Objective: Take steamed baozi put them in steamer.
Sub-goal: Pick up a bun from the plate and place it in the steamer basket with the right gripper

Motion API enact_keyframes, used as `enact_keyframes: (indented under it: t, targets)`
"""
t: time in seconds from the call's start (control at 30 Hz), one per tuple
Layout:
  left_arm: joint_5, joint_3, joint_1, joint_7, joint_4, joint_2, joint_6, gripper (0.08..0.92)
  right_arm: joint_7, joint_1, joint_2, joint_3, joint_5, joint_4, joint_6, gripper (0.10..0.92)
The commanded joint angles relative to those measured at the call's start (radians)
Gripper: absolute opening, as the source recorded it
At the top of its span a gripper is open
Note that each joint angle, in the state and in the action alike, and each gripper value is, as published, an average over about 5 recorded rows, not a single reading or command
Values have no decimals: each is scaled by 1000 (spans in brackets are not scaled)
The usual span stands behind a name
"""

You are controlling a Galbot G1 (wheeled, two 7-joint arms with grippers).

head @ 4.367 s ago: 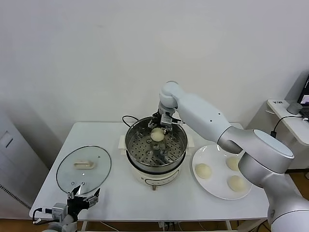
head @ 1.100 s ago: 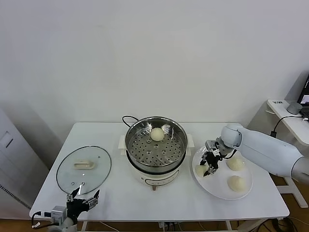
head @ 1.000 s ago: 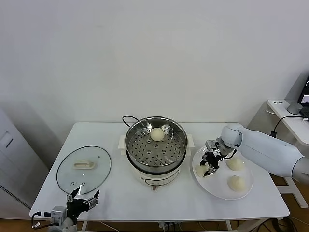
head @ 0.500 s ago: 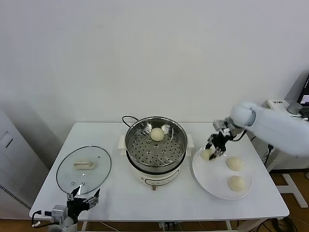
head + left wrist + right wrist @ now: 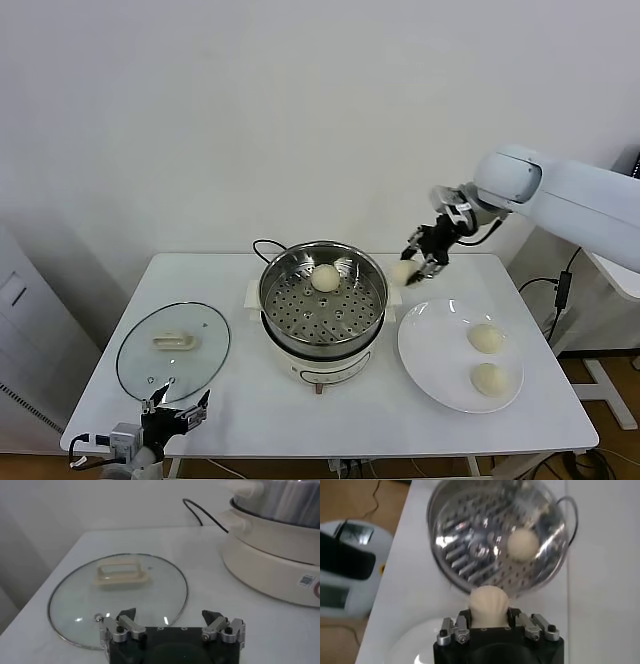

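Head view: right tool (image 5: 412,266) pinches a smooth round baozi (image 5: 402,271)

A white tabletop (image 5: 300,415) was set against a plain pale wall (image 5: 250,110). On it, a round glass lid (image 5: 173,350) with a cream handle (image 5: 172,341) was laid flat near the tabletop's left end. A flat white plate (image 5: 440,375) was placed toward the tabletop's right end, well apart from the lid. A black cord (image 5: 262,246) was seen looping at the tabletop's far edge. Beyond the tabletop's right end, a second white surface (image 5: 618,275) was partly visible.
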Motion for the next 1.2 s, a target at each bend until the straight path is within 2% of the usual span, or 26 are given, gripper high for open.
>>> enact_keyframes:
  t: [0.03, 0.67, 1.2]
  targets:
    - [1, 5, -5, 0, 5, 0, 1, 823, 113, 47, 123, -13, 196, 29, -105, 462]
    - [0, 11, -9, 0, 20, -4, -5, 823, 314, -204, 420, 37, 172, -116, -197, 462]
    - [0, 10, -8, 0, 21, -5, -7, 823, 377, -281, 489, 48, 115, -179, -237, 462]
